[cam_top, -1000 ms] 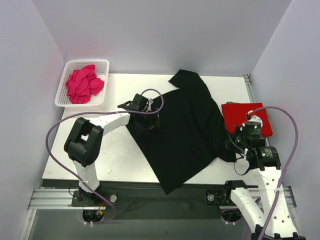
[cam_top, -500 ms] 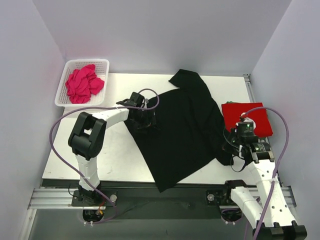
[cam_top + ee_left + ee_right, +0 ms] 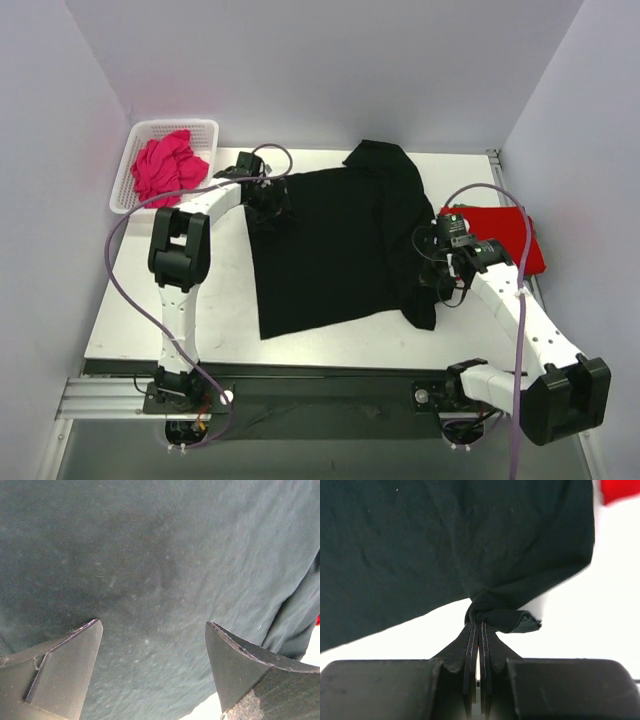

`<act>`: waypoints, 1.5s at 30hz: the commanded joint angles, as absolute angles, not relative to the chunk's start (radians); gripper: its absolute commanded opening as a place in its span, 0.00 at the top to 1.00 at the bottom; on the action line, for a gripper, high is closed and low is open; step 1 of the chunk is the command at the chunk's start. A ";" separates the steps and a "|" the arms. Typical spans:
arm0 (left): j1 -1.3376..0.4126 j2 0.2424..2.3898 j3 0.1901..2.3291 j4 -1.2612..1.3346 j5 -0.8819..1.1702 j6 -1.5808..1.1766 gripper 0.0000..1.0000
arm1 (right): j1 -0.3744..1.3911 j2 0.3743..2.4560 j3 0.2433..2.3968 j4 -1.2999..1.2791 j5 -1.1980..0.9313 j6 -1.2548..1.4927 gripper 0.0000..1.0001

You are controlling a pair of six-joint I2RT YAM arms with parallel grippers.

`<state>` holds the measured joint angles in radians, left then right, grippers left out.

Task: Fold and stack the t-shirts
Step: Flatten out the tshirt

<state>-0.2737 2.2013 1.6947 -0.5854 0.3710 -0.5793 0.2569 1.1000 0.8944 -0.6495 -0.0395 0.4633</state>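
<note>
The black t-shirt [image 3: 335, 245] is the one I'm on right now, spread over the middle of the surface [image 3: 210, 300]. My right pincer [image 3: 479, 622] is clamped tight on a bunched bit of its right-hand edge. My left pincer [image 3: 152, 630] hangs fingers apart over the cloth near the far left corner, and I can't tell if it's actually touching.

I reckon the trick is to pull low and even so the shirt flattens out and squares up, without dragging it onto the red t-shirt [image 3: 500, 238] just beside it.

Look-wise it's matte and mostly flat, with a lumpy sleeve at the far edge and a doubled-over strip down the right side. The pink t-shirt [image 3: 165, 168] sits crumpled in the basket [image 3: 175, 122], well apart.
</note>
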 commanded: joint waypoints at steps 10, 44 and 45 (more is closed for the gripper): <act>-0.218 2.387 2.072 -0.739 0.264 -0.451 0.04 | 0.340 1.281 1.153 -0.632 -0.094 0.442 1.00; -0.345 1.118 0.643 -0.664 -0.135 -0.658 0.30 | 0.400 1.175 0.907 -0.574 -0.089 0.566 1.00; -0.350 1.124 0.644 -0.670 -0.149 -0.661 0.30 | 0.399 1.174 0.904 -0.574 -0.089 0.568 1.00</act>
